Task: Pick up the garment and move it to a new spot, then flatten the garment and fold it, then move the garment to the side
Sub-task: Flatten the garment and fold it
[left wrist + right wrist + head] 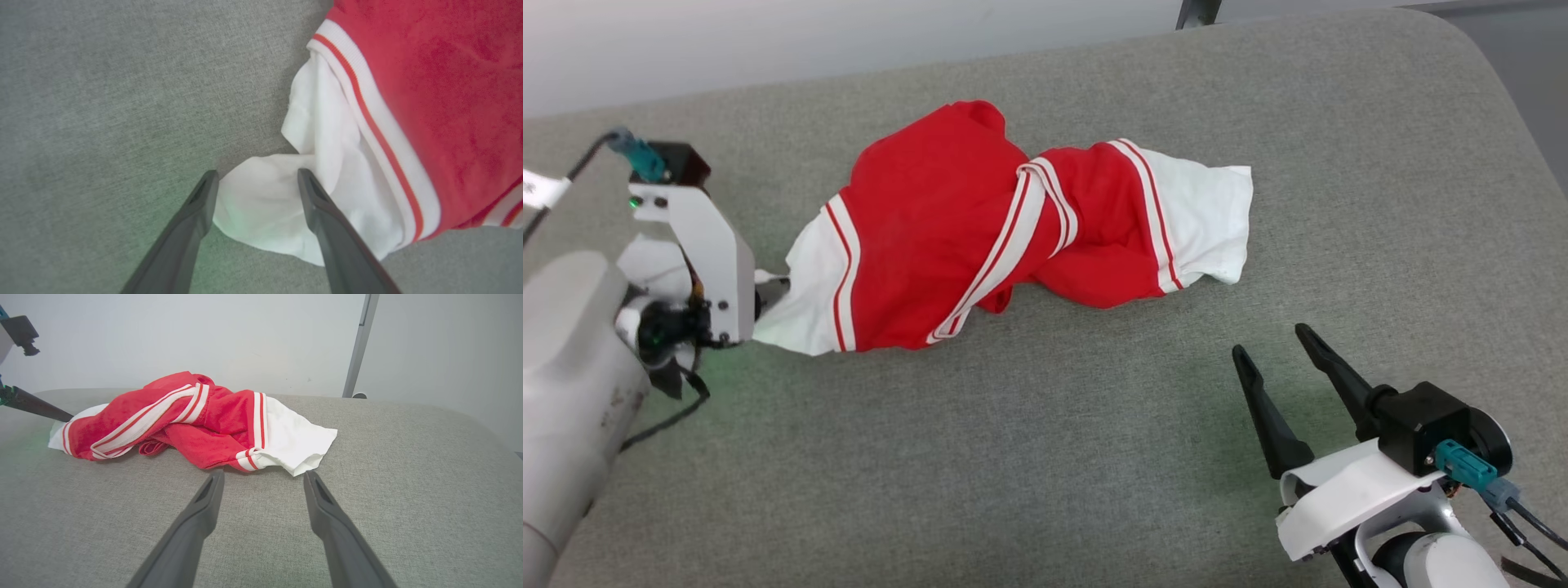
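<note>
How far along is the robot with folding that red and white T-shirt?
Nothing looks finished. The soft red cotton T-shirt lies twisted and bunched on the grey fabric surface, so no flattening or folding shows yet. In hand: the left gripper stands open astride one white sleeve end; the right gripper is open, apart from the cloth. Left: flatten, fold, move aside.

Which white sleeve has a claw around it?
The sleeve on the robot's left: its white cloth lies between the open fingers of the left claw. The other sleeve lies free, apart from the right claw.
</note>
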Tool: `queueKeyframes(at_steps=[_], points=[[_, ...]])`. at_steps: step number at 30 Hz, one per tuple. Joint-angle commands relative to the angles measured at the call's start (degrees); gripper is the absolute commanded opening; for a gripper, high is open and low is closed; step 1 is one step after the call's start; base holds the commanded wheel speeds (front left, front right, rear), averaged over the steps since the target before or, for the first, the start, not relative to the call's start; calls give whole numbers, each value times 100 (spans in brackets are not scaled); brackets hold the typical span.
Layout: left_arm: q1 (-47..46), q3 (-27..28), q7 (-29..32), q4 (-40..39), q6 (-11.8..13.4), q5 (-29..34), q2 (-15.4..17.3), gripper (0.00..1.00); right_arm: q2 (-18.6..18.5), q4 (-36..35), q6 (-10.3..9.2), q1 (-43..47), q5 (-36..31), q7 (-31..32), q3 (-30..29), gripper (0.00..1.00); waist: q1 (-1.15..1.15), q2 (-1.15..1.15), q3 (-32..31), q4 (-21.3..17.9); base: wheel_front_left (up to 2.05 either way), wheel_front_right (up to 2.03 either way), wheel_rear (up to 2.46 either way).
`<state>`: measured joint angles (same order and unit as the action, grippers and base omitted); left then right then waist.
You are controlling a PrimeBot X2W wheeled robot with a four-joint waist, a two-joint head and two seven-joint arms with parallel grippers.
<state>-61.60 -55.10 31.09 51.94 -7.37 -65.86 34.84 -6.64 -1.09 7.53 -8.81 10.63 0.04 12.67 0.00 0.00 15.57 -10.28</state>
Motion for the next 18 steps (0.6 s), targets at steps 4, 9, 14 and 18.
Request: queueKeyframes(at_steps=[4,9,14,18], points=[[165,-34,0,-13,-16,-129,-21,86,-34,-65,-8,59,35,54,-28,100,0,0,-6,-18,0,0,0],[215,53,41,-66,-17,-389,-80,0,-12,-107,-8,58,19,76,-43,100,0,0,4,3,0,0,0],[139,43,-341,-161,-17,-312,-30,0,7,-111,-8,127,-15,92,-132,100,0,0,-83,134,0,0,0],[79,181,-796,-139,-17,-353,7,0,15,-133,-8,162,-35,113,-169,100,0,0,-223,302,0,0,0]])
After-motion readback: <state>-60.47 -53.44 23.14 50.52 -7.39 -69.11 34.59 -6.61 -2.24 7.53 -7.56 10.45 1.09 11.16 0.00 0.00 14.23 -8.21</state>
